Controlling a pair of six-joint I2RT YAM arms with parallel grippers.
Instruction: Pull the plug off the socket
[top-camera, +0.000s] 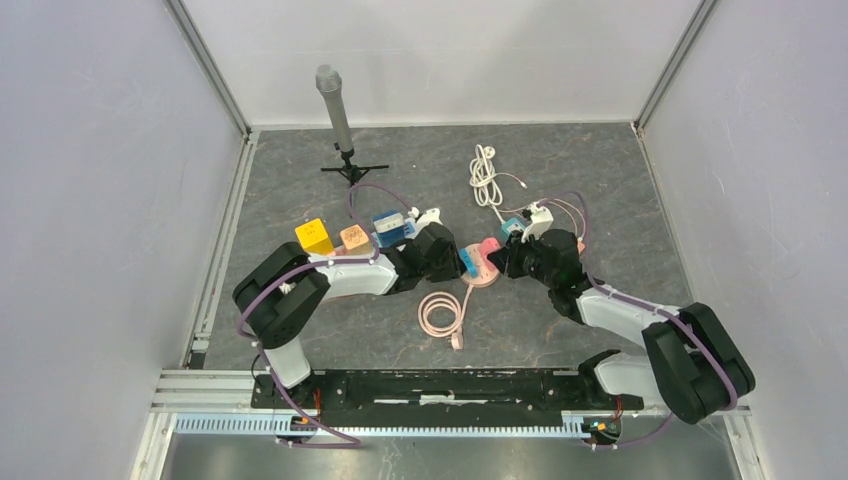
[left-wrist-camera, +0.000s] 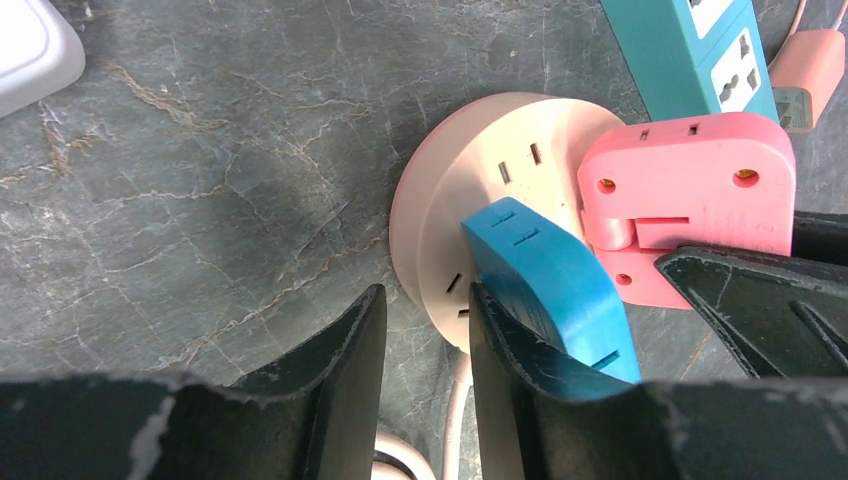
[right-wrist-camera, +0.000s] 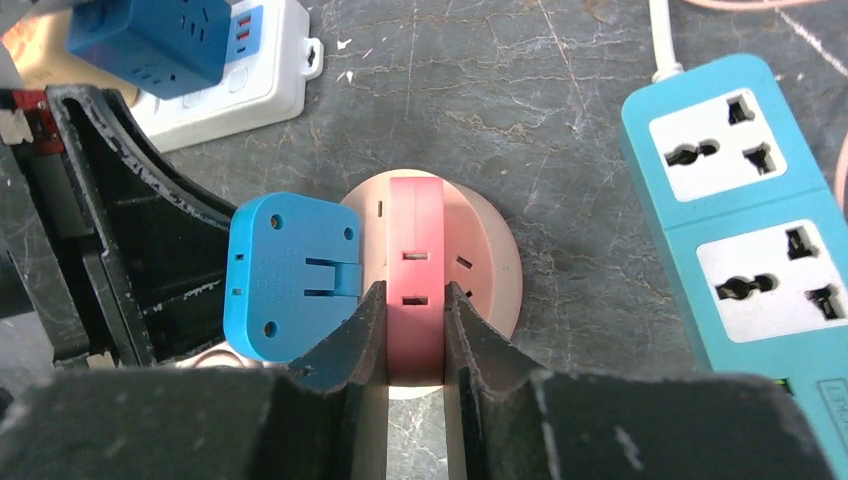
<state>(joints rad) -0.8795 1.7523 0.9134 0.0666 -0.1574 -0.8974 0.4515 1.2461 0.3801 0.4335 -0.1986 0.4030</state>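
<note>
Clamping the pink plug (right-wrist-camera: 415, 225), the right gripper (right-wrist-camera: 415, 295) presses both its sides as it sits in the round socket (right-wrist-camera: 495, 270).
Only the left wrist view shows the left gripper (left-wrist-camera: 425, 305) slightly parted at the socket's edge, the blue plug (left-wrist-camera: 545, 285) just outside its jaws. A teal strip (right-wrist-camera: 740, 200) lies right of the right jaws.

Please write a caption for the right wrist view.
Right gripper clamps pink plug on round socket; blue plug sits beside.

No legible text, brand, number or sign on any item.
</note>
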